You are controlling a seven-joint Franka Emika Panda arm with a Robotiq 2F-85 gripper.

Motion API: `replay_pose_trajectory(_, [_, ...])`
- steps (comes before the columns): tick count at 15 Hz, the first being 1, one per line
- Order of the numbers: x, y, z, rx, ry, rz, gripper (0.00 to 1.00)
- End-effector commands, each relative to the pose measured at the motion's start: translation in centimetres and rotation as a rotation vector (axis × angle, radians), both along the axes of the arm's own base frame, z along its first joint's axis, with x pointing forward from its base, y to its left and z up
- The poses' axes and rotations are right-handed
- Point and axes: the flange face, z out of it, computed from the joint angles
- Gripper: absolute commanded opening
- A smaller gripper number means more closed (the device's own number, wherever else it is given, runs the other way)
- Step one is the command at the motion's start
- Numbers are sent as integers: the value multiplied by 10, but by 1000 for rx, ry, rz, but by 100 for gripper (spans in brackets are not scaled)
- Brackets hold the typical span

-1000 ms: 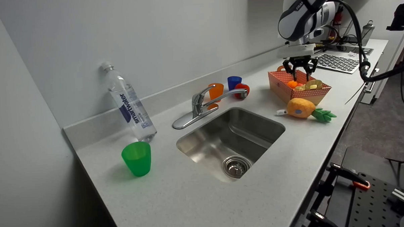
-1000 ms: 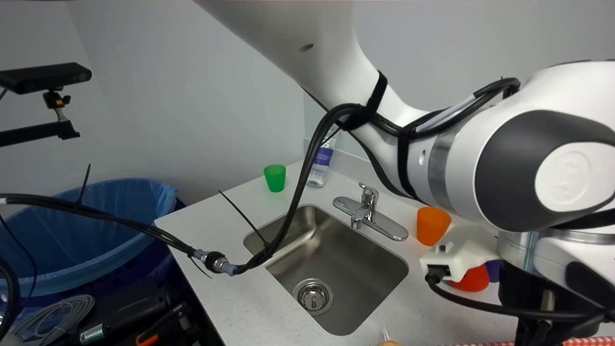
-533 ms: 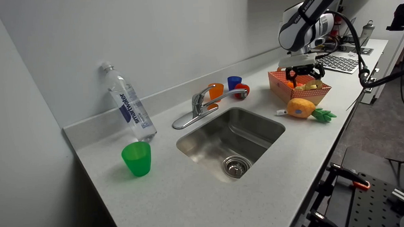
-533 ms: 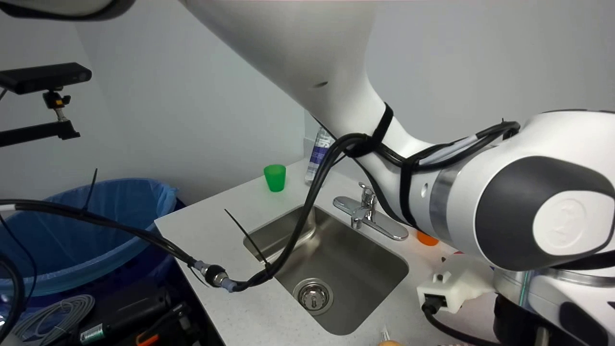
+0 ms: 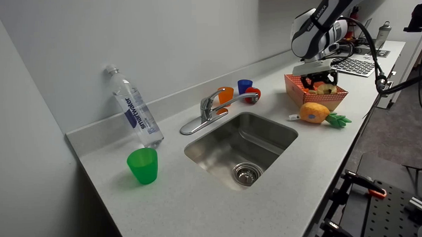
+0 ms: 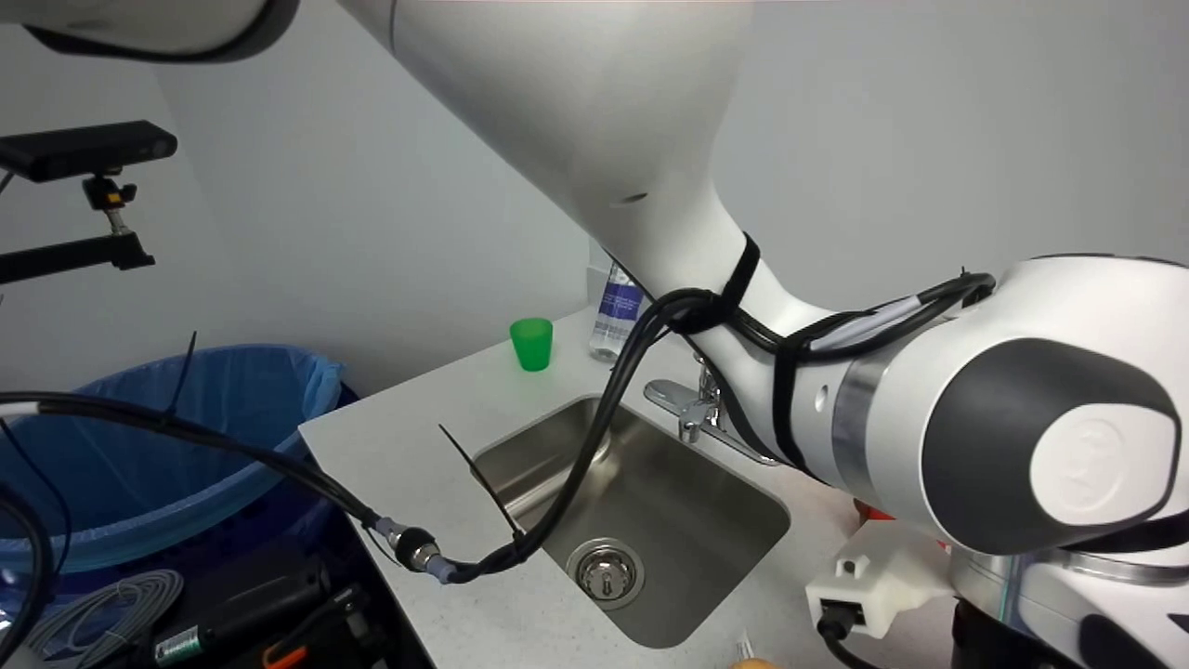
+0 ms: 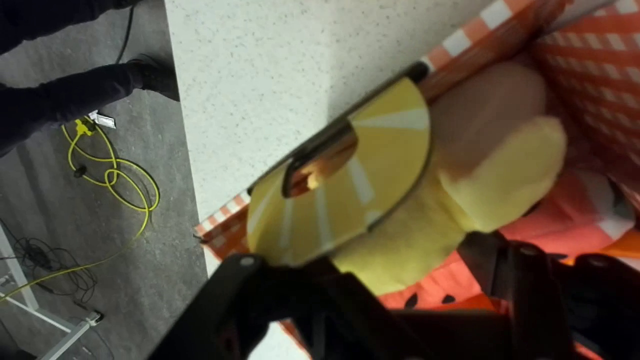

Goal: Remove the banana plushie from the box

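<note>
As fingers (image 7: 482, 257) stand well apart astride it, banana plushie (image 7: 415, 237) in orange-red box (image 5: 297, 93), red seeded toy (image 7: 440, 284) alongside.

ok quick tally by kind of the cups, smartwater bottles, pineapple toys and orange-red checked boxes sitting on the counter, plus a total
Cups: 3 (green cup, orange cup, blue cup)
Smartwater bottle: 1
Pineapple toy: 1
Orange-red checked box: 1
Total: 6
</note>
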Motion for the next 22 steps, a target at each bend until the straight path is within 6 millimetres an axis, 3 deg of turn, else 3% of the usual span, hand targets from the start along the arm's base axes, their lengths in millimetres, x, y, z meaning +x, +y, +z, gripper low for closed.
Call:
replay_pose_trajectory(1, [-1,0,0,-33,12,2,36])
replay_pose_trajectory(6, [4,3,16,-11,-29,14,2])
replay_pose_trajectory(16, [44,43,134,73,-315,104,3])
replay_pose_trajectory(19, [59,55,149,84,-370,122,3])
replay_pose_trajectory(22, [80,67,149,86,-379,140,3])
